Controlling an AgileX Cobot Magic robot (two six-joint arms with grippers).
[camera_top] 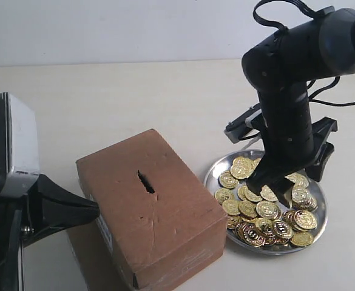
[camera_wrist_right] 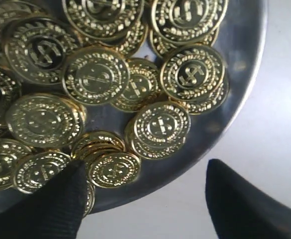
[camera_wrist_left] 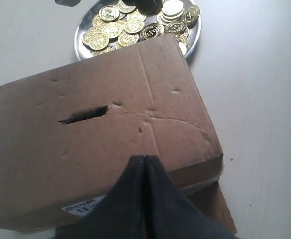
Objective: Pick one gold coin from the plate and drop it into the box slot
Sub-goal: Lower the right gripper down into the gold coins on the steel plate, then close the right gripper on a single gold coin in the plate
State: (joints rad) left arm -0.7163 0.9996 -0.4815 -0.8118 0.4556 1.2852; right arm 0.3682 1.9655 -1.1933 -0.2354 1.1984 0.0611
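Right gripper (camera_wrist_right: 144,199) hangs wide open across the rim of the plate (camera_wrist_right: 244,64): one finger over the gold coins (camera_wrist_right: 95,74), the other outside it. I see my left gripper (camera_wrist_left: 144,167) closed and empty at the edge of the box (camera_wrist_left: 175,99), the slot (camera_wrist_left: 84,114) just beyond.

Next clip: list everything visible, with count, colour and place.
box: one, brown, left of the plate in the exterior view.
slot: one, dark, in the box top.
label: one, white, on the box side.
cardboard sheet: one, brown, flat under the box.
plate: one, silver, beside the box.
gold coins: many, gold, piled in the plate.
table: one, off-white, under everything.
left hand: one, black, shut, beside the box.
right hand: one, black, open, straddling the plate rim.
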